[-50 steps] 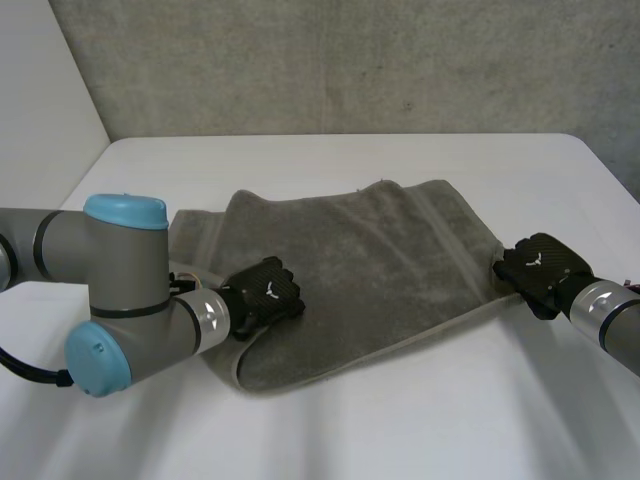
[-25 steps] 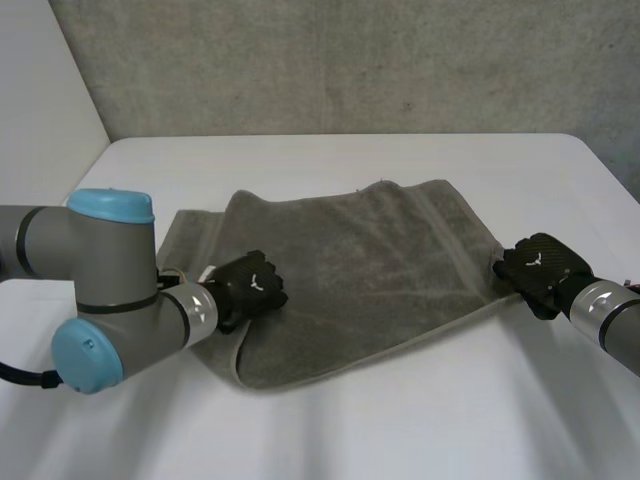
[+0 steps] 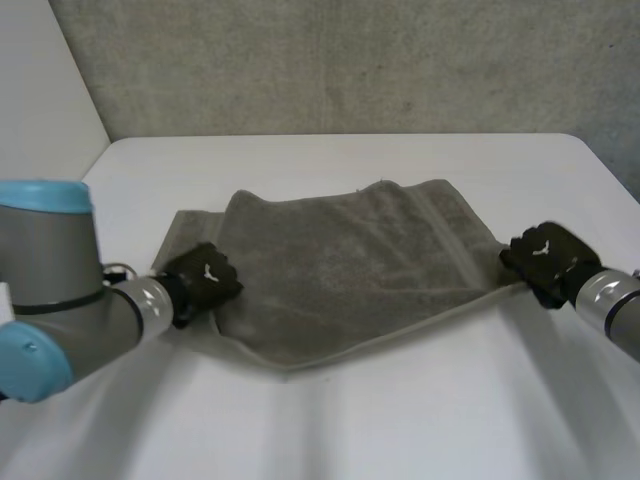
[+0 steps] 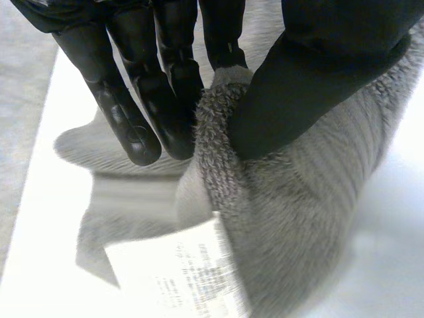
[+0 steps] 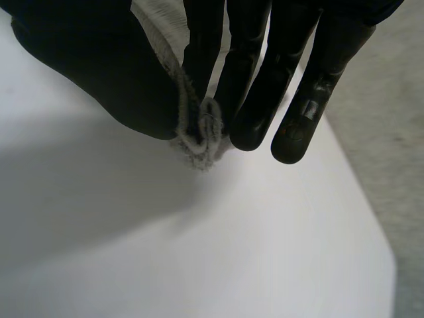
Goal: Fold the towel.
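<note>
On the white table (image 3: 400, 420) a grey towel (image 3: 350, 270) was laid, partly doubled over on itself and stretched between the two hands. At its left end, a bunched corner was clamped by the left hand (image 3: 203, 280), the cloth being pinched between the thumb and the fingers (image 4: 165, 106) (a white printed label (image 4: 175, 275) was seen just beside the grip). At the right end, a thin fold of the edge was squeezed by the right hand (image 3: 545, 262) between thumb and fingertips, close to the tabletop.
</note>
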Controlling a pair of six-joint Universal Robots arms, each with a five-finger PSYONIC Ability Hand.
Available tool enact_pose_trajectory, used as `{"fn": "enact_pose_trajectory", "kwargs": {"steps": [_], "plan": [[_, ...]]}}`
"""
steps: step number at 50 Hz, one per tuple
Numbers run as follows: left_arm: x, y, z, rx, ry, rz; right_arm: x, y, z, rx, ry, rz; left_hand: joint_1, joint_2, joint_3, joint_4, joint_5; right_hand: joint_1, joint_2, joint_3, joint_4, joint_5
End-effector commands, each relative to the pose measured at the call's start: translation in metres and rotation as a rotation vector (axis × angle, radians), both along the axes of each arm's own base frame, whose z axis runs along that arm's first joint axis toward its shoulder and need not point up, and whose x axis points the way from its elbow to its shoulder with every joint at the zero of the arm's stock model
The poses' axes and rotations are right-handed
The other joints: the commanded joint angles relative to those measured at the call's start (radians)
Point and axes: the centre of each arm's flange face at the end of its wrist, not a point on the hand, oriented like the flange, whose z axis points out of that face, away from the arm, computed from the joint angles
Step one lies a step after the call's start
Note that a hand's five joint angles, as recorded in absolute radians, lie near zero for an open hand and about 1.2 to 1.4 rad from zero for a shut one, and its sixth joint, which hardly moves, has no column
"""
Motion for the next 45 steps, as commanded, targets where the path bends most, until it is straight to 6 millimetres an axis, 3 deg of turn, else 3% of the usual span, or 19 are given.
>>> {"fn": "enact_pose_trajectory", "kwargs": {"steps": [1,3,4,5,7,8,12,15,21,22,27,30,32,33,35,39,41,44,45], "plan": [[0.029,-0.002,0.061,-0.158,0.04,0.131,-0.006,0.006,0.083,-0.096,-0.076,-0.096,0.245,0.197,0.198,0.196,0.212,0.436,0.234,0.211,0.207,0.24],[0.043,0.002,0.095,-0.244,0.073,0.208,-0.006,0.009,0.096,-0.079,-0.096,-0.104,0.245,0.197,0.198,0.196,0.212,0.436,0.234,0.211,0.207,0.24],[0.043,0.002,0.095,-0.245,0.073,0.208,-0.006,0.013,0.113,-0.073,-0.109,-0.109,0.245,0.197,0.198,0.196,0.212,0.436,0.234,0.211,0.207,0.24],[0.051,0.005,0.115,-0.29,0.105,0.249,-0.006,0.013,0.113,-0.073,-0.11,-0.109,0.245,0.197,0.198,0.196,0.212,0.436,0.234,0.211,0.207,0.24],[0.059,0.008,0.13,-0.32,0.138,0.291,-0.008,0.026,0.151,-0.083,-0.111,-0.112,0.245,0.197,0.198,0.196,0.212,0.436,0.234,0.211,0.207,0.24],[0.067,0.011,0.143,-0.339,0.173,0.331,-0.008,0.026,0.151,-0.084,-0.111,-0.112,0.245,0.197,0.198,0.196,0.212,0.436,0.234,0.211,0.207,0.24],[0.081,0.018,0.158,-0.328,0.226,0.396,-0.012,0.044,0.189,-0.078,-0.094,-0.122,0.245,0.197,0.198,0.196,0.212,0.436,0.234,0.211,0.207,0.24],[0.085,0.027,0.157,-0.249,0.25,0.431,-0.013,0.05,0.197,-0.066,-0.061,-0.107,0.245,0.197,0.198,0.196,0.212,0.436,0.234,0.211,0.207,0.24],[0.084,0.03,0.137,-0.13,0.235,0.442,-0.014,0.046,0.189,-0.042,-0.028,-0.108,0.245,0.197,0.198,0.196,0.212,0.436,0.234,0.211,0.207,0.24],[0.084,0.03,0.137,-0.13,0.235,0.442,-0.012,0.038,0.177,-0.002,-0.021,-0.105,0.245,0.197,0.198,0.196,0.212,0.436,0.234,0.211,0.207,0.24],[0.081,-0.012,0.094,-0.024,0.192,0.454,-0.014,0.01,0.134,0.125,0.035,-0.124,0.245,0.197,0.198,0.196,0.212,0.436,0.234,0.211,0.207,0.24],[0.079,-0.024,0.084,0.003,0.185,0.458,-0.011,0.0,0.119,0.15,0.086,-0.142,0.245,0.197,0.198,0.196,0.212,0.436,0.234,0.211,0.207,0.24],[0.073,-0.047,0.064,0.042,0.172,0.451,-0.008,-0.008,0.108,0.164,0.11,-0.15,0.245,0.197,0.198,0.196,0.212,0.436,0.234,0.211,0.207,0.24],[0.073,-0.047,0.064,0.042,0.172,0.451,-0.002,-0.015,0.1,0.163,0.126,-0.149,0.245,0.197,0.198,0.196,0.212,0.436,0.234,0.211,0.207,0.24],[0.061,-0.071,0.058,0.019,0.178,0.431,0.007,-0.021,0.094,0.144,0.138,-0.144,0.245,0.197,0.198,0.196,0.212,0.436,0.234,0.211,0.207,0.24],[0.048,-0.099,0.065,-0.061,0.196,0.434,0.019,-0.041,0.093,0.048,0.141,-0.151,0.245,0.197,0.198,0.196,0.212,0.436,0.234,0.211,0.207,0.24],[0.031,-0.119,0.088,-0.165,0.258,0.419,0.031,-0.068,0.106,-0.123,0.104,-0.16,0.245,0.197,0.198,0.196,0.212,0.436,0.234,0.211,0.207,0.24],[0.025,-0.129,0.106,-0.236,0.304,0.407,0.039,-0.079,0.119,-0.233,0.078,-0.156,0.245,0.197,0.198,0.196,0.212,0.436,0.234,0.211,0.207,0.24],[0.017,-0.138,0.126,-0.322,0.363,0.384,0.048,-0.087,0.136,-0.354,0.046,-0.153,0.245,0.197,0.198,0.196,0.212,0.436,0.234,0.211,0.207,0.24]]}}
